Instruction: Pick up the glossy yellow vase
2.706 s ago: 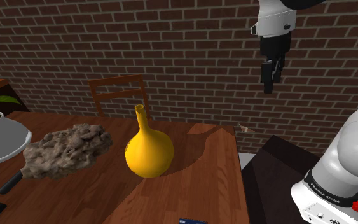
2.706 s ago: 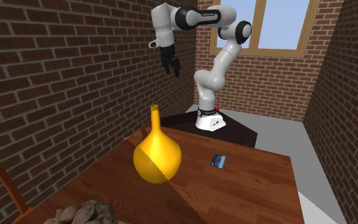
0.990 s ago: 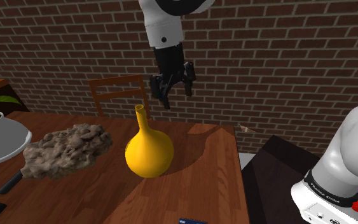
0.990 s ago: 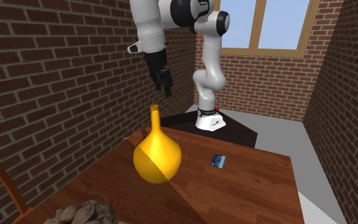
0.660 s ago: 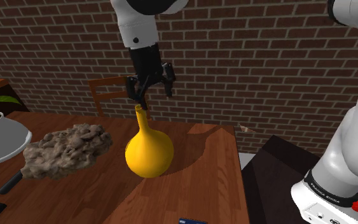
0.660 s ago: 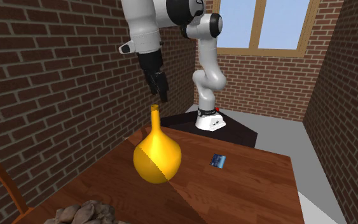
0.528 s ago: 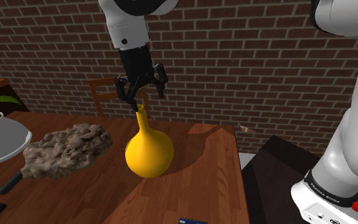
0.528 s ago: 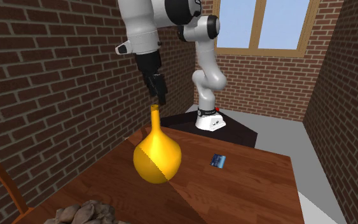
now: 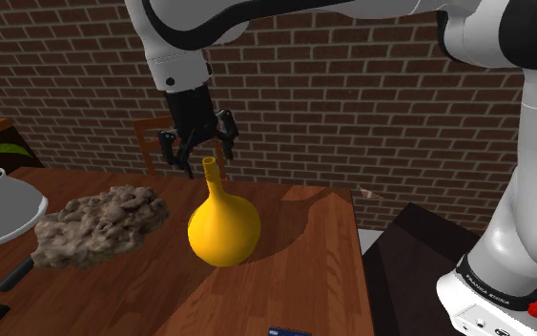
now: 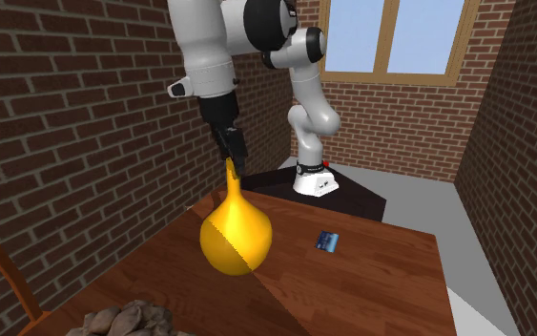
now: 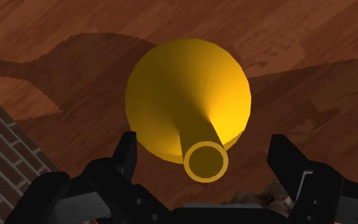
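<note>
The gripper (image 9: 199,157) has come down since half a second ago and has drifted a little farther from the stand. The yellow vase (image 9: 223,229) has not moved on the wooden table (image 9: 304,258). In the wrist view the jaws stand wide, one finger (image 11: 125,154) on each side of the vase's mouth, neither touching it. The narrow neck rises toward the gap between them and the round body lies beneath. What the vase holds cannot be told.

Well away from the jaws, past a grey lumpy heap (image 9: 102,225), stands a white pot on a white dish (image 9: 7,221); green leaves show above it.

There is one vase, one heap, one small blue card (image 10: 328,241) and one chair (image 9: 175,139) behind the gripper.
</note>
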You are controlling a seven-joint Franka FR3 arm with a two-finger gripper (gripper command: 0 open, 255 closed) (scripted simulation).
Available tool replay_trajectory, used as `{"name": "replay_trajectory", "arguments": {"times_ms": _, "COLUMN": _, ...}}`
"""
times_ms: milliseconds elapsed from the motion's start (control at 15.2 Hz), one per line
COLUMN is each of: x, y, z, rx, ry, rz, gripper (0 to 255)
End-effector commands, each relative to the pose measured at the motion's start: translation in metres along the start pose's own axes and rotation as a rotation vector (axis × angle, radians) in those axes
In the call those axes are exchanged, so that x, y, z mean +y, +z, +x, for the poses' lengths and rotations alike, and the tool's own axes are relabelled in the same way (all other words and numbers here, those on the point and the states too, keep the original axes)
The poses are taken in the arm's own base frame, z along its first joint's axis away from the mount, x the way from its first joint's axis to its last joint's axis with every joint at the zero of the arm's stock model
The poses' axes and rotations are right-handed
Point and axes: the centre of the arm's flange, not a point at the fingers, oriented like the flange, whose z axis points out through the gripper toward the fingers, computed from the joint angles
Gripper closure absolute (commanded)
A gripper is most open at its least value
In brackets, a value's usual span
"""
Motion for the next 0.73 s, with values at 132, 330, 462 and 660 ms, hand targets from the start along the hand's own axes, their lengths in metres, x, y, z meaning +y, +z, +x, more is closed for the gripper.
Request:
{"name": "replay_trajectory", "arguments": {"times_ms": 132, "x": 0.0005, "y": 0.0137, "z": 0.0016, "rx": 0.0, "ry": 0.0, "rz": 0.0, "gripper": 0}}
{"name": "replay_trajectory", "arguments": {"times_ms": 330, "x": 0.0003, "y": 0.0132, "z": 0.0015, "rx": 0.0, "ry": 0.0, "rz": 0.0, "gripper": 255}}
{"name": "replay_trajectory", "arguments": {"times_ms": 462, "x": 0.0003, "y": 0.0133, "z": 0.0015, "rx": 0.0, "ry": 0.0, "rz": 0.0, "gripper": 255}}
{"name": "replay_trajectory", "arguments": {"times_ms": 660, "x": 0.0001, "y": 0.0135, "z": 0.0012, "rx": 0.0, "ry": 0.0, "rz": 0.0, "gripper": 255}}
